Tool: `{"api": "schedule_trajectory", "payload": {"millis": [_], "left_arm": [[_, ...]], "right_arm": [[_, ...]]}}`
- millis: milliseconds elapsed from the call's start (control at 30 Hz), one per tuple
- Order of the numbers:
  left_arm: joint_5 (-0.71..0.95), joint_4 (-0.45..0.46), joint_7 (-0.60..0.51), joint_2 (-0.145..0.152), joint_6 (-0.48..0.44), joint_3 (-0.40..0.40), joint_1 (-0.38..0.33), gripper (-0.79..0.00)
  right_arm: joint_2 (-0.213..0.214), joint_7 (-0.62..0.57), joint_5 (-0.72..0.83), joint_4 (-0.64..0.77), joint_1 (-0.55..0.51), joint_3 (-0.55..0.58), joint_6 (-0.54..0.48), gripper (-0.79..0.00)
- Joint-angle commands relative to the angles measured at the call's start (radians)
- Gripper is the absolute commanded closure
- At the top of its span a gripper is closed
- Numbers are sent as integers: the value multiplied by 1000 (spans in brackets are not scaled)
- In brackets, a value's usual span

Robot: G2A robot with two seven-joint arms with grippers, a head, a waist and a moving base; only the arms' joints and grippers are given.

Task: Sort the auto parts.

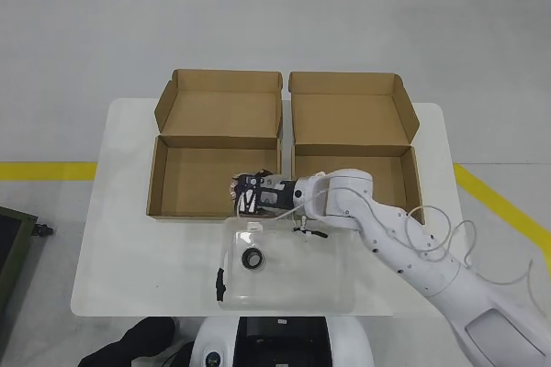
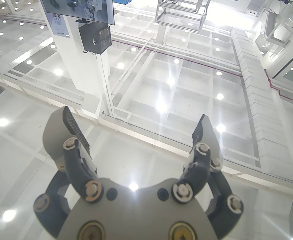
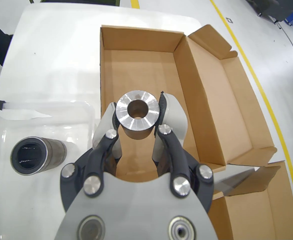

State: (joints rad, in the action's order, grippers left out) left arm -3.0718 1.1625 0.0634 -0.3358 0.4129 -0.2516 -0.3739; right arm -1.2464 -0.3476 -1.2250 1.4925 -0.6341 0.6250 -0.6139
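- Right gripper (image 1: 243, 193): centre of the top view, its arm entering from the lower right corner of the frame. The fingers are at a narrow setting, clamped on either side of a short, shiny steel bushing with a round central bore (image 1: 234, 189).
- Right wrist view of the same grasp: the right gripper (image 3: 137, 122) holds the bushing (image 3: 138, 112) by its outer wall, bored face turned towards the camera, and the ribbed pads (image 3: 161, 106) are touching it.
- Bushing position: over the lower right corner of the left box, an open brown cardboard box with its lid folded back (image 1: 165, 179). Bare box floor (image 3: 141, 76) lies behind the part. Cannot tell whether the part is below the rim.
- Right box: a second open brown cardboard box (image 1: 409, 174) just beside the first, centre-right of the top view.
- Clear plastic bin (image 1: 303, 289): lower centre of the top view, just below both boxes.
- Dark grey cylindrical bearing with a black bore (image 1: 252, 260): standing upright on its end in the left half of the bin, apart from the gripper. It also shows in the right wrist view (image 3: 38, 154).
- Left gripper (image 2: 135, 116): fingers spread wide with nothing between them, pointing up at the ceiling.
- Boxes and bin all rest on a white table with rounded corners (image 1: 119, 229).
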Motion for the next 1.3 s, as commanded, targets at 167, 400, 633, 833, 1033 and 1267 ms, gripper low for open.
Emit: {"api": "schedule_trajectory", "payload": {"millis": [167,400,633,833,1033,1267], "left_arm": [[0,0,0,0,0,0,0,-785],[0,0,0,0,0,0,0,-785],[0,0,0,0,0,0,0,-785],[0,0,0,0,0,0,0,-785],[0,0,0,0,0,0,0,-785],[0,0,0,0,0,0,0,-785]], "right_arm": [[-30,-37,21,-42,33,-27,8,0],[-74,-18,17,-118,66,-78,30,0],[-124,-15,19,-197,104,-127,37,0],[-166,-1,35,-283,126,-158,39,0],[-203,4,48,-367,149,-174,33,0],[-234,3,48,-438,165,-179,29,-34]]}}
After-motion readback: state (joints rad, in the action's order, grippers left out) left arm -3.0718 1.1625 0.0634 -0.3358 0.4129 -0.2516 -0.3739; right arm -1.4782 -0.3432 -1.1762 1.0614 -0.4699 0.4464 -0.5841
